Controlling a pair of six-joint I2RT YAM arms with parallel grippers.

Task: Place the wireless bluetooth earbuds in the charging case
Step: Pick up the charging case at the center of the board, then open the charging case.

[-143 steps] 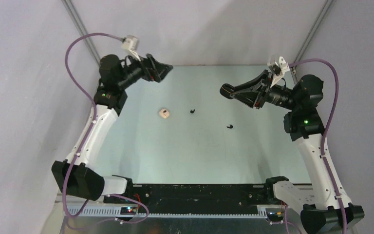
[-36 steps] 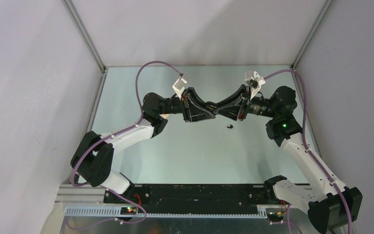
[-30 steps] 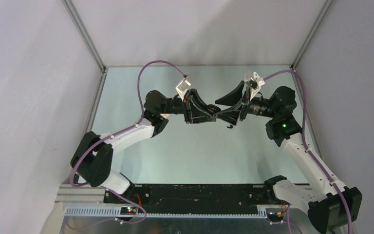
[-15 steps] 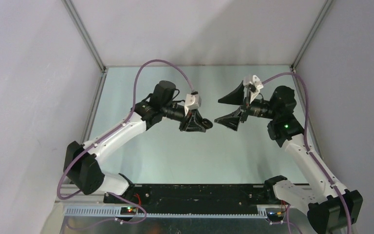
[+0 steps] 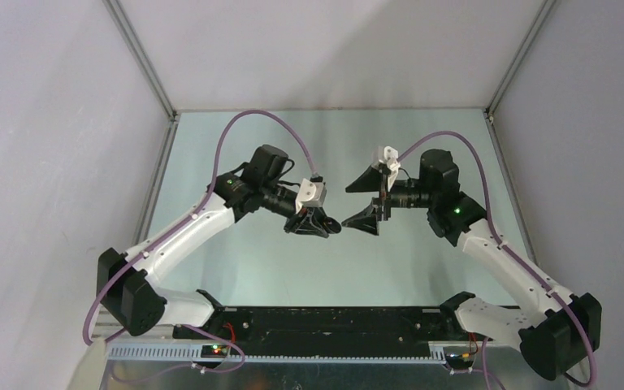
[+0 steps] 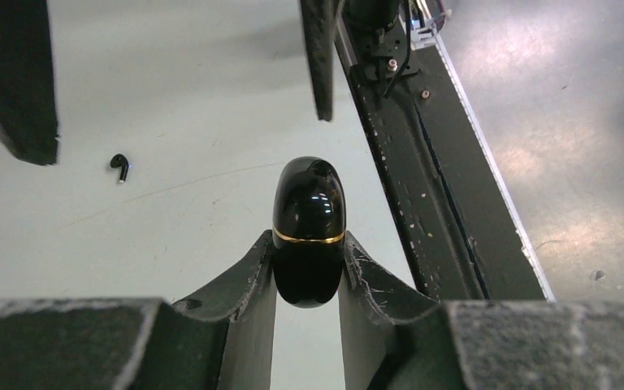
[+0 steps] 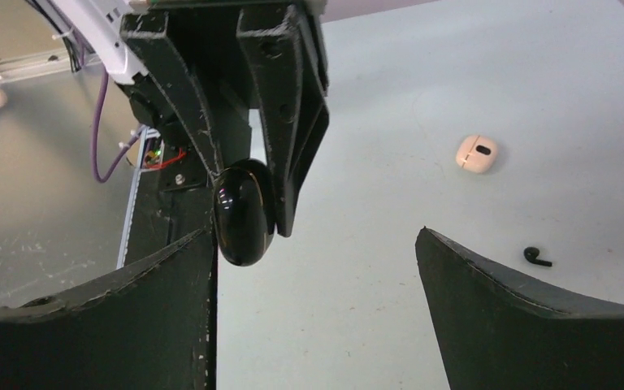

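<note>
A glossy black charging case (image 6: 309, 219) with a thin gold band is pinched by its lower half in my left gripper (image 6: 309, 240), lid closed, held above the table. From the right wrist view the same case (image 7: 244, 213) hangs just in front of my right gripper (image 7: 315, 236), close to its left finger (image 7: 130, 325) and not between the jaws. My right gripper (image 5: 356, 203) is open wide and faces the left gripper (image 5: 325, 225). Two black earbuds lie on the table, one seen beyond the right finger. The other earbud is in the left wrist view.
A cream rounded case-like object (image 7: 477, 153) lies on the table past the black earbuds. The black base rail (image 6: 422, 187) and the metal front edge (image 6: 569, 146) run along the near side. Grey walls (image 5: 65, 162) enclose the table on three sides.
The right gripper opened and let go of the black case. The left gripper drew back with the case, and both arms shifted toward the near side of the table.
</note>
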